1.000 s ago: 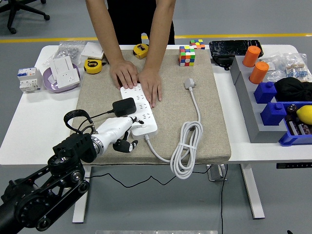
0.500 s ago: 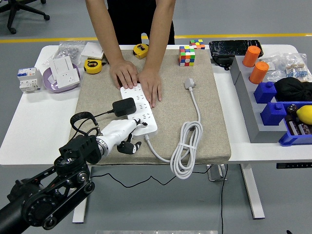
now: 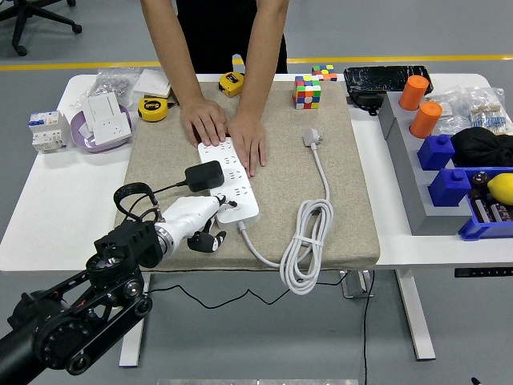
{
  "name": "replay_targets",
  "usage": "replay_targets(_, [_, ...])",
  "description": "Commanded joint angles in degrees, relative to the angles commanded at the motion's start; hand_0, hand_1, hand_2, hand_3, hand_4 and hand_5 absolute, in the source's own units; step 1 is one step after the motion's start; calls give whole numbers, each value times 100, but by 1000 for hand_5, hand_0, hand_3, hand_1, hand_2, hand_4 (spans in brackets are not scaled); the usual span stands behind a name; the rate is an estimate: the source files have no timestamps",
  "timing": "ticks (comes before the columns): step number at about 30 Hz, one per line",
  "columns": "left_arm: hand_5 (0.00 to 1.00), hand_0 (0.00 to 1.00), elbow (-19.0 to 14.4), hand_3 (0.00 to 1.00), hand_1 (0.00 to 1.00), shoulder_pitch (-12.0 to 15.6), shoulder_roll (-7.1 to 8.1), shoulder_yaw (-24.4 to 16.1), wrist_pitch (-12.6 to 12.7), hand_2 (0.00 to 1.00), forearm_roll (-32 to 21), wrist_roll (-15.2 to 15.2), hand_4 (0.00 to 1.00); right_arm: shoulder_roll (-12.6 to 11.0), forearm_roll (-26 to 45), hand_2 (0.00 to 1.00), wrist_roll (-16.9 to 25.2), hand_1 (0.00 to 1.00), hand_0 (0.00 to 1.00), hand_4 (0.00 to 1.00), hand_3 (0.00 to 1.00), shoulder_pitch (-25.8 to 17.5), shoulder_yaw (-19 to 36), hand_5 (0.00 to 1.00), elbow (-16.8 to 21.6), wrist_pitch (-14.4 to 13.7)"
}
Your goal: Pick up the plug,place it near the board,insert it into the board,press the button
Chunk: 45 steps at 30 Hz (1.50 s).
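Head view. A person at the far side of the desk (image 3: 48, 216) presses both palms, the person's hands (image 3: 227, 132), flat on the far end of the white board (image 3: 230, 180). Judgement: this pins the strip to the beige mat (image 3: 345, 160) so it does not slide or lift under a push at the near end.

The black plug (image 3: 204, 176) is already seated in the board, just beyond the left hand (image 3: 195, 220) and slightly to its left. Its black cord loops off further left, to the mat's edge. Judgement: pick, place and insert look complete; only the button press is outstanding.

Left hand pose: the arm enters from the lower-left corner and the forearm angles up and rightward. The white back of the hand lies over the mat, left of the board's near end. One finger reaches forward onto the strip's near corner; the remaining black fingers (image 3: 204, 240) are curled underneath, off the strip, over the mat. Nothing is held. The button itself is not visible; I cannot tell whether the fingertip is on it.

To the right of the hand, the board's own white cable (image 3: 309, 241) sits coiled, with its loose grey end lying beyond, well apart from the work.

Right arm is not in view.
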Motion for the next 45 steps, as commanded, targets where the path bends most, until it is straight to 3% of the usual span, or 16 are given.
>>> replay_targets(6, [45,126,16,853,37,-37,4,71,-39,141,-27,0,520,-7,-17,780,-2,876,998,998,783,10,25,962,0,-4])
replay_targets(7, [45,125,22,800,36,-43,6,83,-49,140,-35,3,516,-7,-19,780,-3,875,998,998,783,11,30,962,0,-5])
replay_targets(12, [45,125,40,800,36,-53,31,124,-132,140,-64,31,516,-6,-1,780,2,875,998,998,783,18,14,962,0,-6])
replay_targets(13, [45,126,39,747,36,-58,35,130,-141,140,-70,33,508,-6,-1,780,2,876,998,998,783,18,15,962,0,-6])
replay_targets(26, [41,126,71,722,35,-100,60,134,-331,141,-38,200,508,-8,-3,780,1,875,998,998,783,23,28,962,0,-8])
replay_targets(31, [41,125,10,712,35,-105,71,118,-264,141,28,152,509,-9,-3,780,0,875,998,998,783,29,31,962,0,-8])
replay_targets(36, [41,125,-407,712,35,-69,88,-82,-272,141,131,146,509,-3,-2,780,-2,875,998,998,783,25,27,962,0,-6])
replay_targets(39, [42,127,-858,713,36,59,54,-475,-289,142,-222,49,521,4,-4,780,0,875,998,998,783,20,30,962,0,1])
replay_targets(42, [42,127,-1309,713,36,327,-79,-1003,-61,142,-755,-313,521,13,-10,780,3,875,998,998,783,11,24,962,0,5])
replay_targets(43, [213,191,-1495,648,121,447,-138,-1247,98,234,-1000,-524,800,17,-15,780,3,875,998,998,783,6,27,962,0,5])
replay_targets(45, [213,191,-1768,648,121,743,-325,-1719,549,234,-1482,-996,800,27,-30,780,2,875,998,998,783,-16,37,962,0,6])
